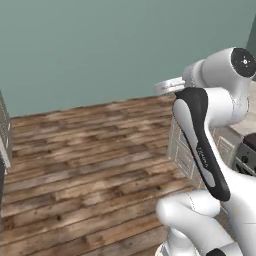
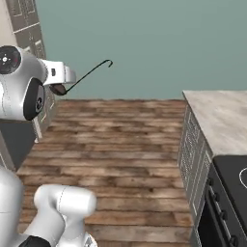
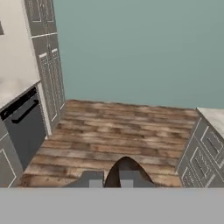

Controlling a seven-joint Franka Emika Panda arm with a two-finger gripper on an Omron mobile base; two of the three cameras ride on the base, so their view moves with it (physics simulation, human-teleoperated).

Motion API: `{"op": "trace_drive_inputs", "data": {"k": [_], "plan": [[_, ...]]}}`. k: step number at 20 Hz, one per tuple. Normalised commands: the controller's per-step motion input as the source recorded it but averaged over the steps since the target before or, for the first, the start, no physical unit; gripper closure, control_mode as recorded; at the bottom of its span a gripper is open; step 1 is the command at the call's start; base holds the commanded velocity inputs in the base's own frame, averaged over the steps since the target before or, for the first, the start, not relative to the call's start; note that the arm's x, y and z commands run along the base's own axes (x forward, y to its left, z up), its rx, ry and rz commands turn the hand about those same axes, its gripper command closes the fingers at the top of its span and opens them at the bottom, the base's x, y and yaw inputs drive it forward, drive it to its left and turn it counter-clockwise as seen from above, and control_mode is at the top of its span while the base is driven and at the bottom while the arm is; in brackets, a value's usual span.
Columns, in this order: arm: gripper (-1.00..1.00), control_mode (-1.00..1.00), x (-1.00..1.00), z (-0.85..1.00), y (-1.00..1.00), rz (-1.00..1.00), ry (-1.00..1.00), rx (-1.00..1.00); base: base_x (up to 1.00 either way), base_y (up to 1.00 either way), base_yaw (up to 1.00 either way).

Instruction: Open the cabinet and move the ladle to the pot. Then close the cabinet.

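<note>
Hand [image 3: 110, 179] – pinching ladle [image 2: 87, 74] aloft | wood plank floor [image 1: 90, 165] | teal wall [image 2: 159, 43]

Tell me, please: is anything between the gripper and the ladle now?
No. The gripper is shut on the ladle; its bowl sits between the fingertips, and the thin hooked handle sticks out over the wooden floor.

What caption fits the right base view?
Gripper carries the black ladle above the wooden floor.
</note>
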Motion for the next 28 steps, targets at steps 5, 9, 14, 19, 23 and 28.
{"op": "trace_drive_inputs", "data": {"k": [5, 9, 14, 19, 23, 28], "plan": [[1.0, 1.0, 0.0, 0.0, 0.0, 0.0, 0.0, 0.0, 0.0, 0.0, -1.0], [1.0, 1.0, 0.0, 0.0, 0.0, 0.0, 0.0, 0.0, 0.0, 0.0, -0.98], [1.0, 1.0, 0.0, 0.0, 0.0, 0.0, 0.0, 0.0, 0.0, -0.08, -0.92], [1.0, 1.0, 0.0, 0.0, 0.0, 0.0, 0.0, 0.0, 0.0, -0.1, -0.81], [1.0, 1.0, 0.0, 0.0, 0.0, 0.0, 0.0, 0.0, 0.0, -0.01, -0.74], [1.0, 1.0, 0.0, 0.0, 0.0, 0.0, 0.0, 0.0, 0.11, 0.4, -0.5]]}}
